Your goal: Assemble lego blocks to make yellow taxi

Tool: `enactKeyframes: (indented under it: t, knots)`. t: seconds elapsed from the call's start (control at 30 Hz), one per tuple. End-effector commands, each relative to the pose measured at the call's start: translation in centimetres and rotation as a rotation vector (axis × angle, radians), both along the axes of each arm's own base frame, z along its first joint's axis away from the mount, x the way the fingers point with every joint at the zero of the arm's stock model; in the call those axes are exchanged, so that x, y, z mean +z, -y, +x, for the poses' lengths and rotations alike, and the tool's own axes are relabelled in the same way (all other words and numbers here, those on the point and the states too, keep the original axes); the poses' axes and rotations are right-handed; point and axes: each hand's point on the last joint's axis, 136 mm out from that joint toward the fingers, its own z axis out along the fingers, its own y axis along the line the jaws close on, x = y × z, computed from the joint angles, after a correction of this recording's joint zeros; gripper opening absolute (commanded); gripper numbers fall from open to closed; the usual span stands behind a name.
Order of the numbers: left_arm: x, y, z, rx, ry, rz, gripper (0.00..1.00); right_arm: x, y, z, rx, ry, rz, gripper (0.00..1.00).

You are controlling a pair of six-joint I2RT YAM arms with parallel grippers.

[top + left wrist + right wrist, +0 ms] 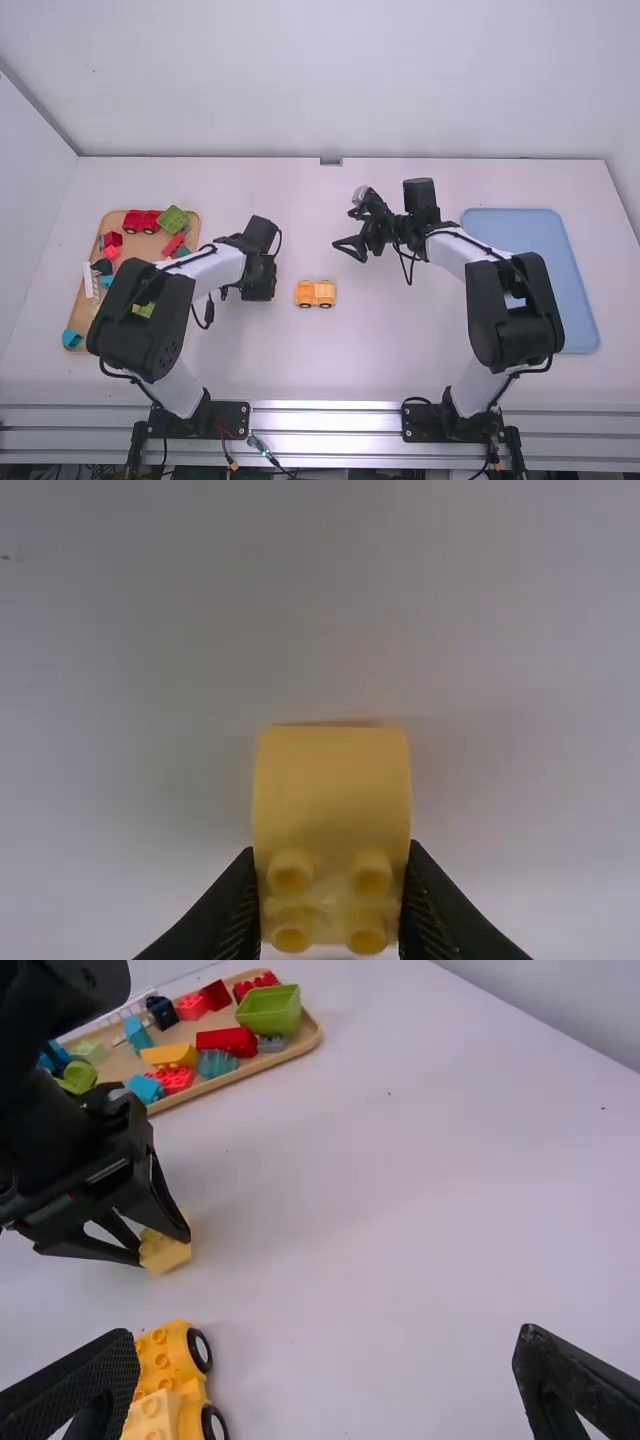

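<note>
My left gripper is closed on a small yellow block, a finger pressed to each side; it sits just left of the car. My right gripper is spread wide with nothing between its fingers, to the right of the car.

The taxi is well begun, I'd say: the toy car stands upright on the table between the arms, wheels on and a paler block seated over one end. The block I'm holding is not on it, so fitting that looks like the main job left, perhaps with a roof piece after.

The car's body is bright orange-yellow with black tyres and white hubs, and bare round studs show at its other end. The held block has four studs beside a smooth stretch.

Farther left lies a wooden tray of mixed blocks; at the right is a blue tray.
</note>
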Motion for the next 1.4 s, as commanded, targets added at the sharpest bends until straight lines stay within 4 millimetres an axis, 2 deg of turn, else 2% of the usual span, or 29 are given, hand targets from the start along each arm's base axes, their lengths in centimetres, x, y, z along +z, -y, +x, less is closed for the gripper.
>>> enactKeyframes:
  t: [0.0, 0.03, 0.07, 0.13, 0.17, 0.4, 0.5, 0.67, 0.77, 0.8, 0.83, 0.87, 0.9, 0.93, 1.0, 1.07, 1.1, 1.17, 1.2, 1.23, 1.37]
  knots:
    - [-0.4, 0.0, -0.5, -0.075, -0.002, 0.008, 0.24, 0.3, -0.2, 0.2, 0.004, 0.005, 0.004, 0.99]
    - [-0.4, 0.3, -0.4, -0.098, 0.005, -0.002, 0.41, 0.3, -0.2, 0.2, 0.004, 0.005, 0.004, 0.99]
    - [-0.3, 0.5, -0.3, -0.105, 0.008, -0.010, 0.69, 0.3, -0.2, 0.2, 0.004, 0.006, 0.004, 0.99]
    - [-0.3, 0.4, -0.4, -0.103, 0.008, -0.009, 0.94, 0.3, -0.2, 0.2, 0.004, 0.005, 0.004, 0.99]
    - [-0.3, 0.5, -0.4, -0.104, 0.008, -0.010, 0.99, 0.3, -0.3, 0.1, 0.005, 0.004, 0.004, 0.99]
    - [-0.1, 0.8, -0.1, -0.126, 0.014, -0.039, 0.99, 0.2, -0.2, 0.0, 0.004, -0.004, 0.002, 0.99]
    - [0.4, 1.4, 0.6, -0.190, 0.041, -0.059, 0.99, 0.2, -0.2, 0.0, 0.005, -0.006, 0.002, 0.99]
    - [3.0, 2.1, 2.5, -0.371, 0.100, -0.115, 0.99, 0.1, -0.1, 0.0, 0.003, -0.009, 0.001, 0.99]
    - [4.7, 1.7, 3.3, -0.460, 0.111, -0.120, 0.99, 0.2, -0.1, 0.0, 0.003, -0.006, 0.001, 0.99]
    - [6.0, 1.3, 3.9, -0.549, 0.135, -0.114, 0.99, 0.2, -0.2, 0.1, 0.003, -0.003, 0.002, 0.99]
    - [6.3, 1.2, 4.0, -0.572, 0.140, -0.113, 0.99, 0.2, -0.2, 0.1, 0.003, -0.002, 0.002, 0.99]
    - [7.2, 0.8, 4.4, -0.665, 0.163, -0.096, 0.99, 0.2, -0.2, 0.1, 0.003, 0.001, 0.002, 0.99]
    - [8.0, 0.4, 4.8, -0.754, 0.186, -0.069, 0.99, 0.3, -0.2, 0.2, 0.003, 0.004, 0.003, 0.99]
    - [9.6, -0.2, 5.7, -0.926, 0.246, -0.012, 0.99, 0.4, -0.2, 0.3, 0.003, 0.010, 0.005, 0.99]
    - [10.9, -0.6, 6.9, -1.049, 0.309, 0.043, 0.99, 0.4, -0.2, 0.3, 0.003, 0.011, 0.005, 0.99]
    - [13.1, -1.5, 8.4, -1.342, 0.407, 0.180, 0.99, 0.4, -0.2, 0.3, 0.003, 0.017, 0.006, 0.99]
    - [13.1, -1.5, 8.4, -1.342, 0.407, 0.180, 0.99, 0.4, -0.2, 0.3, 0.003, 0.017, 0.006, 0.99]
    - [14.4, -2.8, 10.1, -1.518, 0.448, 0.343, 0.99, 0.4, -0.2, 0.4, 0.000, 0.018, 0.003, 0.99]
    - [14.5, -2.9, 10.2, -1.525, 0.447, 0.354, 0.99, 0.4, -0.2, 0.4, -0.002, 0.018, 0.001, 0.99]
    - [15.1, -4.1, 11.4, -1.580, 0.434, 0.485, 0.99, 0.2, 0.0, 0.6, -0.016, 0.021, -0.013, 0.99]
    - [16.3, -7.4, 13.9, -1.539, 0.359, 0.727, 0.99, -0.2, 0.3, 1.0, -0.042, 0.023, -0.040, 0.99]
